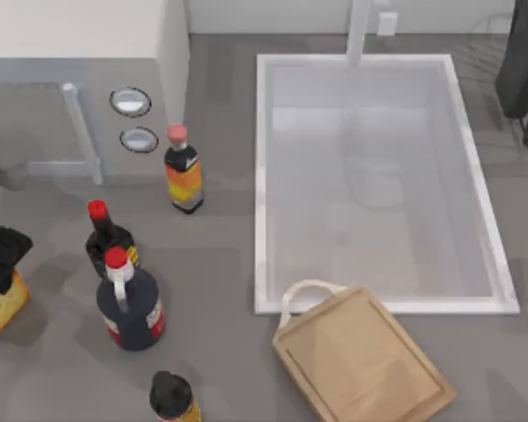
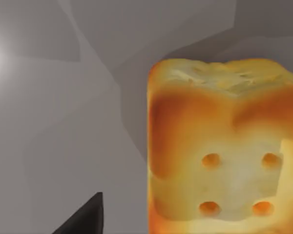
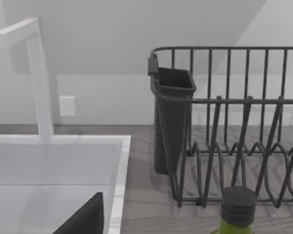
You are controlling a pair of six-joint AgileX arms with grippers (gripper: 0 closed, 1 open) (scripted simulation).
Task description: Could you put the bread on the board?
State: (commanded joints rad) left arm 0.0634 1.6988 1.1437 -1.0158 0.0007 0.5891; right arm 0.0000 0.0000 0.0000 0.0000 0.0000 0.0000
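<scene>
One dark left gripper (image 1: 2,255) sits over the bread (image 1: 0,303) at the top view's left edge, which cuts both off; whether its fingers are apart or together, I cannot tell. The board (image 1: 363,360) lies at the lower right, its lower corner cut off, well apart from the bread.

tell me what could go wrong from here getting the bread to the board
1. The left pincer sits over the bread at the table's far left edge; a shallow hold could let the loaf slip or tip.
2. The dark bottles stand between bread and board; a low carry might knock one over.
3. The board lies tilted at the table's near edge, its handle by the sink, so a release off centre could land badly.
</scene>
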